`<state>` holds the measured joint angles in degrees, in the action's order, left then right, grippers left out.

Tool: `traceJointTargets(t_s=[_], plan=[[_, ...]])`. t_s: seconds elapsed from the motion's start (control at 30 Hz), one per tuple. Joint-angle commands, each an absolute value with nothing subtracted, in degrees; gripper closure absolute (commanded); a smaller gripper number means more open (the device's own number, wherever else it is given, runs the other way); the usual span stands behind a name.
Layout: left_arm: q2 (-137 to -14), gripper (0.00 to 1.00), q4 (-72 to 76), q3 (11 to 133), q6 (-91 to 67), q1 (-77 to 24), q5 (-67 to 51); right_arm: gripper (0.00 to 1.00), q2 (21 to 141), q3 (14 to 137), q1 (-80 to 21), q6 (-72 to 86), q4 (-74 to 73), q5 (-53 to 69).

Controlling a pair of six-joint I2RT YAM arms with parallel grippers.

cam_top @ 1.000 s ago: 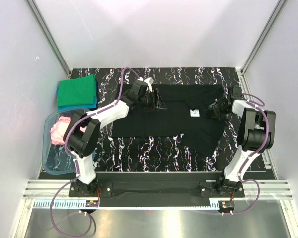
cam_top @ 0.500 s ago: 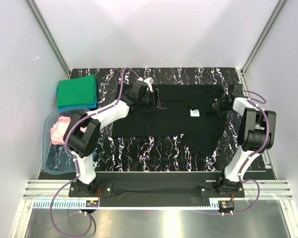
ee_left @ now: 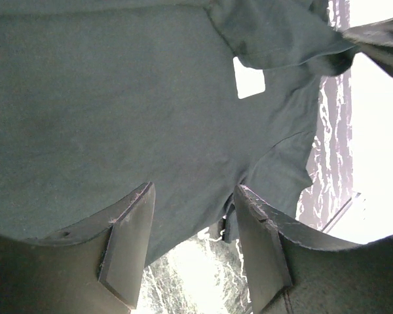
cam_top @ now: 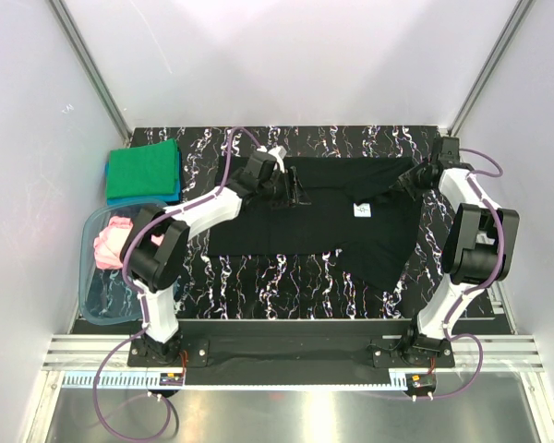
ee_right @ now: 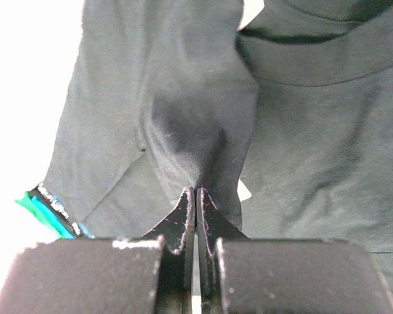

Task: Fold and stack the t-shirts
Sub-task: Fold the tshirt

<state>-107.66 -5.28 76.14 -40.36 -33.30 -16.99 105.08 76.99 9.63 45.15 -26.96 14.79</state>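
Note:
The black t-shirt (cam_top: pixel 323 221) lies spread across the middle of the table, its white neck label (cam_top: pixel 362 210) facing up. My right gripper (cam_top: pixel 409 181) is shut on a pinched ridge of this shirt near its back right corner; in the right wrist view the cloth (ee_right: pixel 183 131) rises into the closed tips (ee_right: pixel 195 191). My left gripper (cam_top: pixel 295 188) stands open over the shirt's back left part, and its fingers (ee_left: pixel 128 229) have nothing between them. At back left the folded green t-shirt (cam_top: pixel 143 171) rests on the blue one (cam_top: pixel 148 197). The pink t-shirt (cam_top: pixel 111 242) lies in the tub.
The clear blue-tinted tub (cam_top: pixel 106 305) stands at the left edge, near the left arm's base. White walls and metal frame posts close in the table on the left, right and back. Bare marbled black tabletop (cam_top: pixel 286 286) shows in front of the shirt.
My right gripper has closed on the black shirt's cloth and moved toward the back right, pulling that part of the shirt with it. The left gripper has stayed put.

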Motion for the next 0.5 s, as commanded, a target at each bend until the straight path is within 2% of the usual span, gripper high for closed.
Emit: traceJointTargets(t_s=[0.0,0.3,0.47], plan=[[-109.1,0.43,-3.3,78.0,-39.2,-34.1,-15.6,1.00,104.9,80.9,9.2,44.6,-28.1,18.0],[-111.0,0.43,-2.9,79.4,-40.2,-35.4,-15.6,1.00,109.7,89.3,9.2,44.8,-30.4,21.4],[-112.8,0.43,-1.0,81.2,-41.7,-37.3,-15.8,1.00,109.3,88.1,9.2,45.3,-29.4,22.7]])
